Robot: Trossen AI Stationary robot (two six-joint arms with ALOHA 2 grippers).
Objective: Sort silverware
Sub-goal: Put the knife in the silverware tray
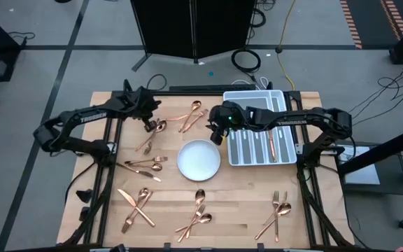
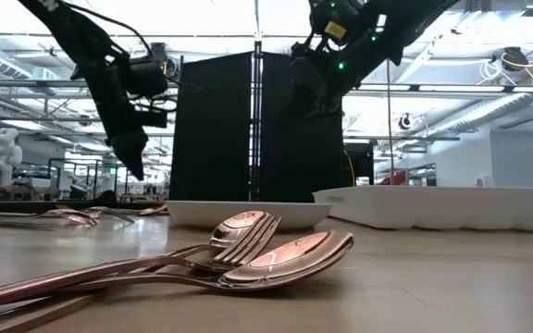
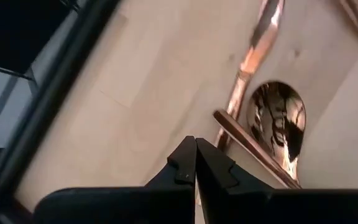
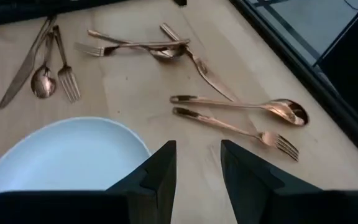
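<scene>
Copper silverware lies in small heaps on the wooden table. One spoon and fork pair [image 1: 192, 115] lies at the far middle, and another spoon [image 3: 277, 119] with crossed pieces [image 1: 151, 134] lies just below my left gripper. My left gripper [image 1: 149, 124] hangs shut and empty above that heap, clear of the table in the low view [image 2: 135, 166]. My right gripper [image 1: 216, 134] stands open and empty above the table, between the white plate [image 1: 199, 159] and the white divided tray [image 1: 247, 150]. One copper piece [image 1: 272, 145] lies in a tray slot.
More silverware lies at the left [image 1: 145, 165], near left [image 1: 137, 207], near middle [image 1: 199, 213] and near right [image 1: 277, 215]. A spoon [image 4: 278, 109] and fork [image 4: 267, 137] show beyond my right fingers. A black screen stands behind the table's far edge.
</scene>
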